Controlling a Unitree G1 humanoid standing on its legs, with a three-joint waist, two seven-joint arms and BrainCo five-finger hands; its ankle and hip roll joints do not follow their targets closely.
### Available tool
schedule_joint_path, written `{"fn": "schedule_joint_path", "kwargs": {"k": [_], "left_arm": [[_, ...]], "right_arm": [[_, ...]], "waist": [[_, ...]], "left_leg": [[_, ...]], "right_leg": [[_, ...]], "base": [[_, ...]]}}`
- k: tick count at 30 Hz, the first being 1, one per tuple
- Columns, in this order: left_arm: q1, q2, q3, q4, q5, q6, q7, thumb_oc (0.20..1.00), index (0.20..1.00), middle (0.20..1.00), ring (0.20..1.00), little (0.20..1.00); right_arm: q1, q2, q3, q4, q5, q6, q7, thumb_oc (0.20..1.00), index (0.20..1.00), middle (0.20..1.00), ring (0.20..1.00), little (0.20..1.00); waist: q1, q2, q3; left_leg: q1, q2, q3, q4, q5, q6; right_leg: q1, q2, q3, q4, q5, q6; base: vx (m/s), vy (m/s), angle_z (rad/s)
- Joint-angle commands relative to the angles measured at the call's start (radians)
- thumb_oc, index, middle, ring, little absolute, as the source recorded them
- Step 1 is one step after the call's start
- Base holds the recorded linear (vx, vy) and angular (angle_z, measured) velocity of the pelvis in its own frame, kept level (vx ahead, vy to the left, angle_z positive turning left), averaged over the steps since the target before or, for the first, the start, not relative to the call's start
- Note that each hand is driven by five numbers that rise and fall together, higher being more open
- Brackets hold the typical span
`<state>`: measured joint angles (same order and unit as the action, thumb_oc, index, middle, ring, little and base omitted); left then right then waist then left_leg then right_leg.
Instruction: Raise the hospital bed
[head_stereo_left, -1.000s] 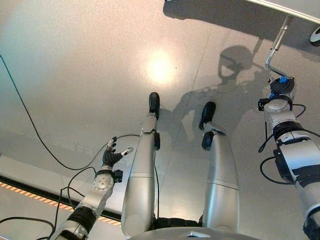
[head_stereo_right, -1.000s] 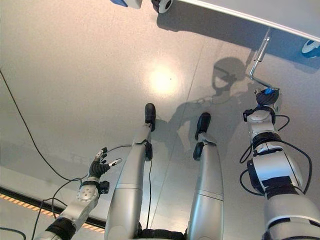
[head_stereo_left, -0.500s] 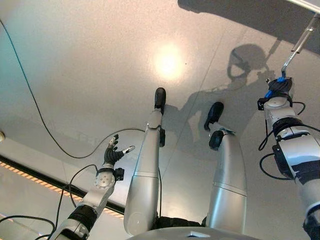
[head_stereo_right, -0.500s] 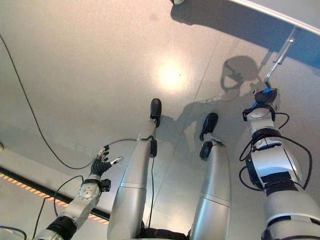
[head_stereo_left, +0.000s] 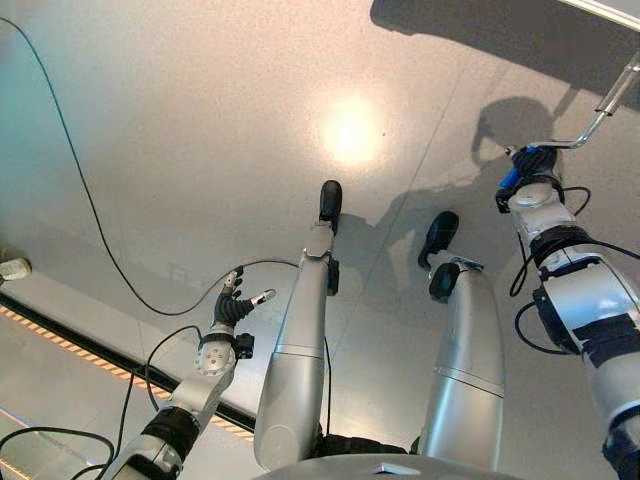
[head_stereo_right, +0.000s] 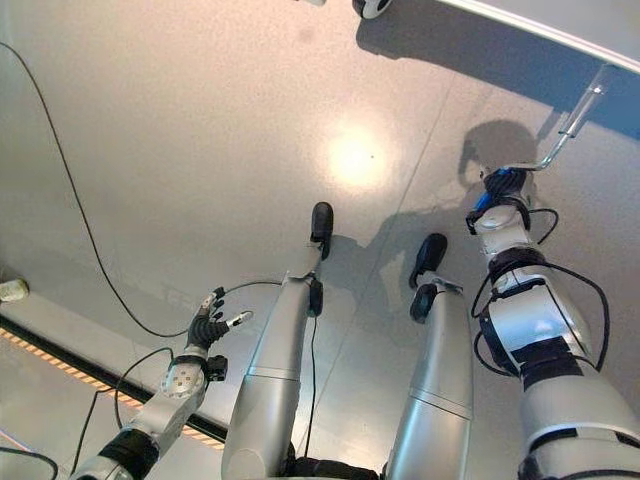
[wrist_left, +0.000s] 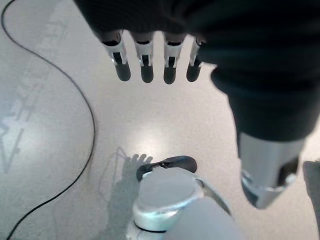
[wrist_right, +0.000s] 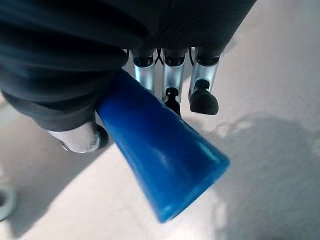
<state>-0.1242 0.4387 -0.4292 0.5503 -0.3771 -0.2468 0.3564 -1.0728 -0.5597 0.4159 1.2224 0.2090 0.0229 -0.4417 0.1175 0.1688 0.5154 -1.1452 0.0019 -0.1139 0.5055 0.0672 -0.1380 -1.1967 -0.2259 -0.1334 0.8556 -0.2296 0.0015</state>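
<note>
Blue plastic crank grip (wrist_right: 160, 165) sits clamped in the right hand (head_stereo_left: 527, 185), bent silver crank rod (head_stereo_left: 590, 128) slanting up to the white bed frame (head_stereo_right: 540, 28); the left hand (head_stereo_left: 232, 308), fingers apart, hangs well away.

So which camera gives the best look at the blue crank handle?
The right wrist view: the blue crank handle sits close up in the right robot hand, fingers curled round it. Both eye views show just a blue sliver at that hand.
</note>
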Motion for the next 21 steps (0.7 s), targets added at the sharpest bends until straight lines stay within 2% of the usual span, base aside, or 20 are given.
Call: {"fn": "schedule_joint_path", "kwargs": {"k": [1,4,6,7,8,9,10,11,12,13,14,15,16,21], "left_arm": [[0.013,0.019,0.005,0.005,-0.038,-0.013,0.033,1.000,1.000,1.000,1.000,1.000],[0.010,0.016,0.010,0.017,-0.040,-0.012,0.036,1.000,1.000,1.000,1.000,1.000],[0.013,0.016,0.020,0.025,-0.036,-0.011,0.039,1.000,1.000,1.000,1.000,1.000],[0.000,0.014,0.032,0.028,-0.035,-0.010,0.039,1.000,1.000,1.000,1.000,1.000],[0.016,0.014,0.023,0.029,-0.035,-0.010,0.039,1.000,1.000,1.000,1.000,1.000],[0.018,0.013,0.025,0.037,-0.032,-0.009,0.039,1.000,1.000,1.000,1.000,1.000],[0.005,0.011,0.039,0.041,-0.025,-0.006,0.040,1.000,1.000,1.000,1.000,1.000],[0.022,0.011,0.031,0.042,-0.025,-0.006,0.039,1.000,1.000,1.000,1.000,1.000],[0.011,0.010,0.042,0.047,-0.016,-0.009,0.038,1.000,1.000,1.000,1.000,1.000],[0.014,0.010,0.044,0.044,-0.015,-0.010,0.037,1.000,1.000,1.000,1.000,1.000],[0.030,0.010,0.036,0.045,-0.015,-0.010,0.037,1.000,1.000,1.000,1.000,1.000],[0.032,0.007,0.038,0.051,-0.013,-0.009,0.036,1.000,1.000,1.000,1.000,1.000],[0.018,0.002,0.050,0.058,-0.009,-0.009,0.034,1.000,1.000,1.000,1.000,1.000],[0.023,-0.017,0.059,0.089,0.008,0.000,0.023,1.000,1.000,1.000,1.000,1.000]], "right_arm": [[-0.074,0.146,0.107,-0.214,-0.059,-0.123,0.027,0.200,0.200,0.200,0.200,0.200],[-0.050,0.158,0.112,-0.301,-0.056,-0.142,0.020,0.200,0.200,0.200,0.200,0.200],[-0.008,0.161,0.104,-0.451,-0.046,-0.172,0.010,0.200,0.200,0.200,0.200,0.200],[-0.008,0.158,0.100,-0.507,-0.039,-0.184,0.006,0.200,0.200,0.200,0.200,0.200],[0.012,0.162,0.100,-0.507,-0.039,-0.184,0.006,0.200,0.200,0.200,0.200,0.200],[0.028,0.160,0.096,-0.539,-0.040,-0.193,0.007,0.200,0.200,0.200,0.200,0.200],[0.053,0.146,0.078,-0.623,-0.035,-0.211,0.005,0.200,0.200,0.200,0.200,0.200],[0.073,0.149,0.078,-0.622,-0.034,-0.211,0.005,0.200,0.200,0.200,0.200,0.200],[0.093,0.132,0.061,-0.679,-0.036,-0.226,0.005,0.200,0.200,0.200,0.200,0.200],[0.112,0.127,0.054,-0.706,-0.033,-0.229,0.004,0.200,0.200,0.200,0.200,0.200],[0.131,0.130,0.055,-0.705,-0.033,-0.229,0.004,0.200,0.200,0.200,0.200,0.200],[0.147,0.126,0.049,-0.723,-0.032,-0.232,0.006,0.200,0.200,0.200,0.200,0.200],[0.159,0.118,0.020,-0.758,-0.020,-0.247,0.002,0.200,0.200,0.200,0.200,0.200],[0.261,0.106,-0.053,-0.846,0.034,-0.289,-0.003,0.200,0.200,0.200,0.200,0.200]], "waist": [[0.016,0.032,0.005],[0.007,0.019,0.005],[-0.009,0.002,0.005],[-0.013,-0.002,0.005],[-0.015,-0.004,0.005],[-0.020,-0.009,0.005],[-0.027,-0.018,0.005],[-0.029,-0.019,0.005],[-0.035,-0.025,0.005],[-0.038,-0.027,0.005],[-0.039,-0.028,0.005],[-0.043,-0.032,0.005],[-0.047,-0.033,0.005],[-0.068,-0.041,0.005]], "left_leg": [[0.020,-0.039,0.060,0.056,-0.097,0.066],[0.028,-0.037,0.064,0.049,-0.095,0.066],[0.040,-0.034,0.069,0.037,-0.094,0.066],[0.013,-0.031,0.068,0.017,-0.052,0.068],[0.045,-0.033,0.071,0.031,-0.090,0.066],[0.053,-0.031,0.071,0.027,-0.091,0.066],[0.037,-0.026,0.073,-0.004,-0.048,0.068],[0.070,-0.027,0.075,0.009,-0.085,0.066],[0.050,-0.022,0.081,-0.016,-0.044,0.067],[0.057,-0.021,0.082,-0.023,-0.041,0.066],[0.089,-0.022,0.084,-0.010,-0.078,0.063],[0.099,-0.021,0.085,-0.019,-0.075,0.062],[0.084,-0.016,0.086,-0.052,-0.031,0.063],[0.133,-0.005,0.102,-0.091,-0.022,0.063]], "right_leg": [[0.051,0.001,0.074,-0.100,0.093,0.126],[0.060,0.005,0.076,-0.112,0.098,0.126],[0.073,0.010,0.079,-0.133,0.107,0.128],[0.047,0.015,0.074,-0.158,0.149,0.122],[0.077,0.013,0.080,-0.142,0.113,0.128],[0.082,0.013,0.081,-0.146,0.112,0.129],[0.065,0.020,0.077,-0.181,0.157,0.124],[0.095,0.018,0.083,-0.165,0.122,0.130],[0.077,0.023,0.078,-0.196,0.164,0.126],[0.085,0.025,0.077,-0.206,0.169,0.128],[0.115,0.023,0.083,-0.190,0.133,0.134],[0.125,0.024,0.082,-0.202,0.136,0.135],[0.110,0.032,0.078,-0.242,0.182,0.131],[0.154,0.045,0.089,-0.301,0.209,0.139]], "base": [[0.02,0.033,-0.01],[0.01,0.031,-0.04],[-0.03,0.036,-0.09],[0.00,0.022,-0.09],[0.00,0.010,-0.11],[-0.01,0.018,-0.16],[-0.01,0.019,-0.14],[-0.08,0.042,-0.14],[-0.02,0.016,-0.06],[-0.02,0.017,-0.06],[0.04,-0.009,-0.07],[-0.03,0.005,-0.10],[-0.09,0.015,-0.09],[-0.04,0.027,-0.10]]}}
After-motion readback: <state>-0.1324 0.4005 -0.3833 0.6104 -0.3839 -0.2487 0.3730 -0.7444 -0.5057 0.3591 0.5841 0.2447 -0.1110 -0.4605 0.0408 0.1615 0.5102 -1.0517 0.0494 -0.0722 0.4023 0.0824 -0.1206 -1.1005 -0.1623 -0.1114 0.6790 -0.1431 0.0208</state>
